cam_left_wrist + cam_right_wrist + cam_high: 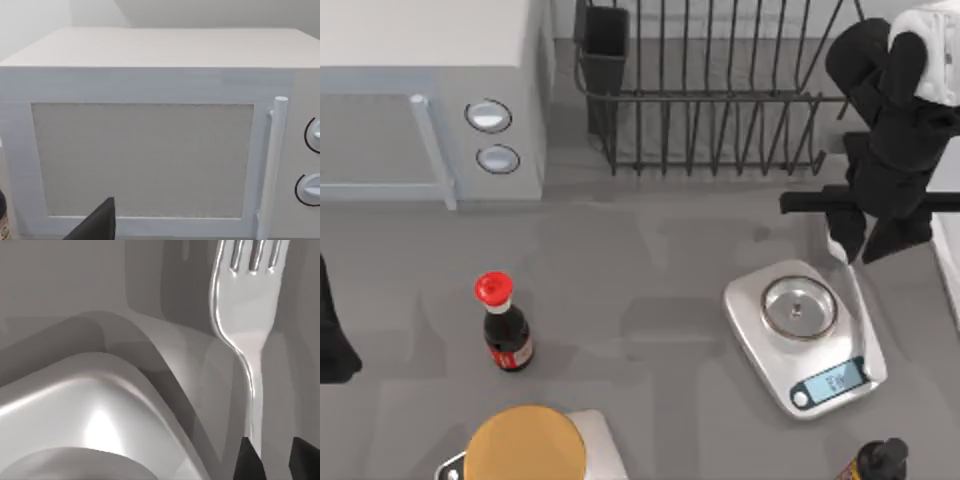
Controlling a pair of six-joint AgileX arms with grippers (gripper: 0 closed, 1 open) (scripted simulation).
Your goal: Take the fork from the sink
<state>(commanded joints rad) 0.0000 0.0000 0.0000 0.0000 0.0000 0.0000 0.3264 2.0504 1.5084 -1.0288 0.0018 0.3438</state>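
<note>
At the right side of the top view, our right gripper [853,252] hangs just beyond the far right corner of the flat silver kitchen scale [806,334] with its round pan and small lit display. The slim shiny silver metal fork [853,300] runs from the fingers toward the near side, along the scale's right edge; whether it touches the scale we cannot tell. A strip of the pale grey-white sink [950,270] shows at the right edge of the grey desk [650,290], and the fork is outside it, so we judge the lifting out done. Farther back stands the black wire dish rack [720,100], and on the left the white box-shaped microwave oven [430,90]. Toward the near left are a small dark sauce bottle with a red cap [504,325] and a round orange-topped object [525,445]; another dark bottle [877,463] sits at the near right. Our left arm [332,330] is parked at the left edge.

In the left wrist view, the microwave's door and handle face the camera, and a dark finger [97,225] pokes in; we cannot tell whether those fingers are apart.

In the right wrist view, the dark fingers [250,460] stand apart and the fork's thin handle passes behind the left one, tines pointing away, with the scale's curved metal edge just beside it.
</note>
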